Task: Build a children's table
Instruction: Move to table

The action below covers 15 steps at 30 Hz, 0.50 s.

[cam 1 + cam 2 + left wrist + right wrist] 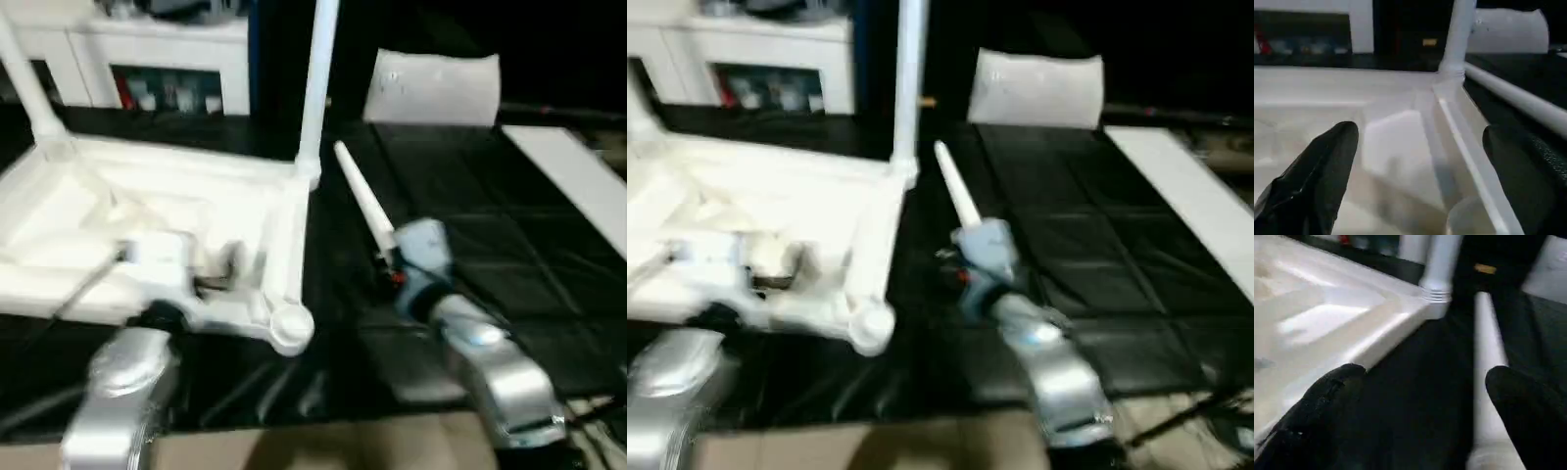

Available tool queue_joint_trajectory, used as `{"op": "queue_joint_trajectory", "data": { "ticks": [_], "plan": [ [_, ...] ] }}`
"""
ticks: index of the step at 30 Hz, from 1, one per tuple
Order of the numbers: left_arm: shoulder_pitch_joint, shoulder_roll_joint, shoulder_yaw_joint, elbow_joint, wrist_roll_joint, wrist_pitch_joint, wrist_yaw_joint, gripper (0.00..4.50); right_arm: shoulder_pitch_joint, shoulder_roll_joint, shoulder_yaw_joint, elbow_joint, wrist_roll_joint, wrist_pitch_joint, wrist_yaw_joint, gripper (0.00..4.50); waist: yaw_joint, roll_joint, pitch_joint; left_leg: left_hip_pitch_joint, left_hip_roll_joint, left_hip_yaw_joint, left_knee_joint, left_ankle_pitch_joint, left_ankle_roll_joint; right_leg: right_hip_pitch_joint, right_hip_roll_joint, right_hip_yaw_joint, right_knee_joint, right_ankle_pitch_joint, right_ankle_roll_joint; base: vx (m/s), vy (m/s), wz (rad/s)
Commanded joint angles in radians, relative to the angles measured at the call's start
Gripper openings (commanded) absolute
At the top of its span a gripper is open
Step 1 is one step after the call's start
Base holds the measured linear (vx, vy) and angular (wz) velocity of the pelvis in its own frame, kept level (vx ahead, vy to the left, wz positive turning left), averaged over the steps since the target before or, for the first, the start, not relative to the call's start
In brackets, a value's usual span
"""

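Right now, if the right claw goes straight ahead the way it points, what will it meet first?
Most likely the loose leg lying on the black mat: the open right claw points along it, one finger just over its near end. The tabletop lies off to the side. Depth is unclear.

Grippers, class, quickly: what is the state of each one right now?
Left gripper: open, holding nothing, over the white plastic ribbed tabletop.
Right gripper: open, holding nothing, beside the loose white tapered leg.
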<state>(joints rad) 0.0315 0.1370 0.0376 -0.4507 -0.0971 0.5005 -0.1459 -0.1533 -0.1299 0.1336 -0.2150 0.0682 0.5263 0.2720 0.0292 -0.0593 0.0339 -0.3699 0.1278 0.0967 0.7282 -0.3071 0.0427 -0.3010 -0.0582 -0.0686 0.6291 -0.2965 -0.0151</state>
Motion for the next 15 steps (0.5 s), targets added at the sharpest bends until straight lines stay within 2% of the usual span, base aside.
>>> {"op": "queue_joint_trajectory", "data": {
  "ticks": [1,2,3,4,5,6,7,8,9,10,11,12,13,14,15],
  "plan": [
    [0.008,0.009,0.026,-0.001,-0.005,-0.006,0.004,4.46,-0.013,0.014,0.004,-0.023,0.011,0.021,-0.005,4.50,0.012,0.043,-0.036,-0.047,0.061,0.004,-0.144,0.255,-0.005,0.098,-0.076,0.016,-0.106,-0.024,-0.275,0.066,0.000,-0.01],
    [0.008,0.009,0.026,-0.001,-0.005,-0.006,0.004,4.46,-0.013,0.014,0.004,-0.023,0.011,0.021,-0.005,4.50,0.013,0.077,-0.026,0.008,0.090,-0.022,-0.191,0.158,0.001,0.049,-0.029,-0.005,-0.081,-0.049,-0.203,0.144,0.023,-0.03],
    [0.008,0.007,0.029,0.000,-0.009,-0.012,0.003,4.46,-0.013,0.014,0.004,-0.025,0.011,0.028,-0.005,4.50,-0.027,0.076,-0.036,0.056,0.130,-0.067,-0.188,0.229,0.077,-0.001,0.009,-0.021,-0.005,0.011,-0.160,0.179,0.033,0.02],
    [0.008,0.012,0.027,0.000,-0.009,-0.006,-0.001,4.46,-0.015,0.013,0.004,-0.027,0.008,0.035,-0.010,4.50,-0.040,0.077,-0.064,0.138,0.183,-0.135,-0.152,0.504,0.258,-0.093,-0.029,0.015,0.058,0.069,-0.054,0.236,0.040,-0.01],
    [0.006,0.023,0.022,0.000,-0.005,-0.003,-0.010,4.46,-0.021,0.019,-0.005,-0.029,0.008,0.059,-0.025,4.50,-0.032,0.074,-0.065,0.133,0.179,-0.135,-0.131,0.727,0.291,-0.107,-0.042,0.032,0.052,0.133,-0.017,0.159,0.016,0.01],
    [0.004,0.028,0.020,0.000,-0.004,-0.001,-0.015,4.46,-0.026,0.023,-0.009,-0.029,0.009,0.066,-0.032,4.50,-0.021,0.052,-0.074,0.123,0.152,-0.114,-0.093,1.049,0.269,-0.124,-0.078,0.076,0.015,0.291,0.035,0.052,0.047,-0.01],
    [0.000,0.034,0.017,0.000,-0.005,0.004,-0.024,4.46,-0.037,0.029,-0.018,-0.028,0.013,0.079,-0.044,4.50,-0.009,0.028,-0.070,0.063,0.066,-0.052,-0.078,1.025,0.163,-0.084,-0.081,0.097,-0.016,0.473,0.024,-0.015,0.059,0.06],
    [-0.004,0.047,0.012,0.000,-0.006,0.011,-0.037,4.46,-0.057,0.035,-0.031,-0.025,0.013,0.111,-0.061,4.50,-0.008,0.011,-0.065,0.034,0.038,-0.022,-0.093,0.892,0.118,-0.054,-0.069,0.102,-0.015,0.544,0.011,-0.015,0.059,0.06],
    [-0.006,0.054,0.009,0.000,-0.006,0.014,-0.042,4.46,-0.066,0.037,-0.036,-0.024,0.012,0.127,-0.068,4.50,-0.001,0.011,-0.073,0.014,0.025,-0.011,-0.102,0.787,0.084,-0.021,-0.062,0.104,-0.001,0.628,0.003,0.000,0.000,0.00],
    [-0.008,0.068,0.002,-0.001,-0.007,0.024,-0.057,4.46,-0.084,0.036,-0.043,-0.018,0.010,0.157,-0.074,4.50,0.006,0.006,-0.074,-0.005,0.027,0.000,-0.123,0.559,0.010,0.001,-0.058,0.104,-0.005,0.705,0.002,0.033,-0.057,-0.06],
    [-0.010,0.085,-0.007,-0.002,-0.010,0.038,-0.076,4.46,-0.104,0.035,-0.050,-0.009,0.009,0.192,-0.079,4.50,0.005,0.019,-0.058,-0.002,0.040,0.001,-0.150,0.341,-0.057,0.000,-0.060,0.096,-0.020,0.632,-0.023,0.033,-0.057,-0.06],
    [-0.011,0.094,-0.011,-0.002,-0.011,0.045,-0.086,4.46,-0.114,0.034,-0.053,-0.004,0.008,0.210,-0.081,4.50,0.003,0.029,-0.050,0.009,0.054,-0.003,-0.169,0.154,-0.118,-0.001,-0.057,0.088,-0.033,0.439,-0.054,-0.025,-0.053,-0.02],
    [-0.014,0.120,-0.025,-0.006,-0.027,0.060,-0.128,4.46,-0.148,0.035,-0.071,0.017,0.011,0.251,-0.090,4.50,0.002,0.036,-0.046,0.014,0.059,-0.004,-0.175,0.084,-0.139,-0.004,-0.056,0.087,-0.038,0.342,-0.070,-0.085,-0.043,0.00],
    [-0.015,0.127,-0.029,-0.008,-0.031,0.063,-0.140,4.46,-0.158,0.036,-0.076,0.023,0.011,0.262,-0.092,4.50,-0.002,0.040,-0.039,0.019,0.067,-0.003,-0.188,-0.017,-0.167,-0.011,-0.053,0.085,-0.046,0.170,-0.102,-0.085,-0.043,0.00],
    [-0.019,0.148,-0.038,-0.015,-0.047,0.078,-0.173,4.46,-0.188,0.032,-0.087,0.054,0.014,0.280,-0.093,4.50,-0.002,0.043,-0.035,0.022,0.070,0.000,-0.193,-0.061,-0.175,-0.016,-0.053,0.086,-0.052,0.100,-0.112,-0.111,-0.034,0.01]
  ]
}}
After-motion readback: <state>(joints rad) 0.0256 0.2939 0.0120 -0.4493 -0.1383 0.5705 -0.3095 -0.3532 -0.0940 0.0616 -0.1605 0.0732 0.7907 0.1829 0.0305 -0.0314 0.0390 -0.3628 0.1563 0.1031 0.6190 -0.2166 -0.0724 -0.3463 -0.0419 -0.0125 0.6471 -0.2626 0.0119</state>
